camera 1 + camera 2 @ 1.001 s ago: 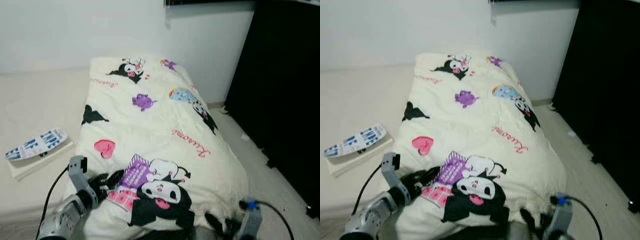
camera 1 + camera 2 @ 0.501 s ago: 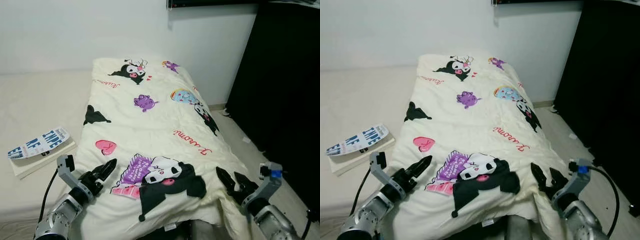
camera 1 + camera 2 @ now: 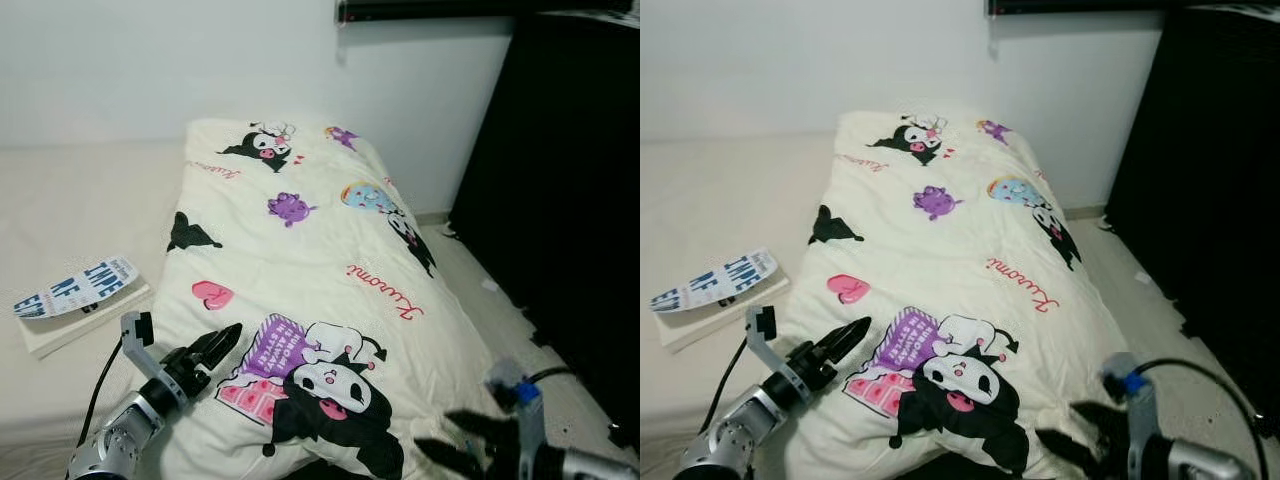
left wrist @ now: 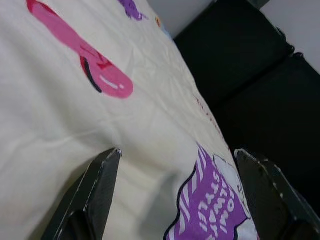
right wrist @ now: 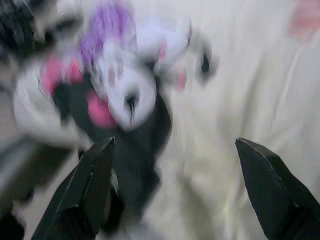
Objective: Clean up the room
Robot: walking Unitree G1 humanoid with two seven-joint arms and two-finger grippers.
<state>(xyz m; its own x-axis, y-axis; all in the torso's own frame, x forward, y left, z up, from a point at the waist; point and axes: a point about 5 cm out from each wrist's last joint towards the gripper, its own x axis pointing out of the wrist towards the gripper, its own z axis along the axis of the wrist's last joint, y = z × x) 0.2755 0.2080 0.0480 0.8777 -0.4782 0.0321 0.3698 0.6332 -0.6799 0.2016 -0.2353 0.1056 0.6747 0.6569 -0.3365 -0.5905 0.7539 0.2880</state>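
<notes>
Bedding is lying spread along the bed (image 3: pixel 70 200): a cream blanket (image 3: pixel 310 240) printed with cartoon characters is covering its right-hand half, reaching from the wall end down to the near edge. The left claw (image 3: pixel 215 347) is hovering at the blanket's near left edge with its fingers apart, gripping nothing. The right claw (image 3: pixel 455 440) is sitting off the near right corner, blurred, likewise spread and empty. Judged from this, the blanket-straightening step is in hand; the next move is calling for both claws to close on the near hem and draw it flat. A book (image 3: pixel 75 290) is resting on the bare mattress to the left, right beside the blanket; its cover lettering is only partly readable. Red script on the blanket reads "Kuromi".
</notes>
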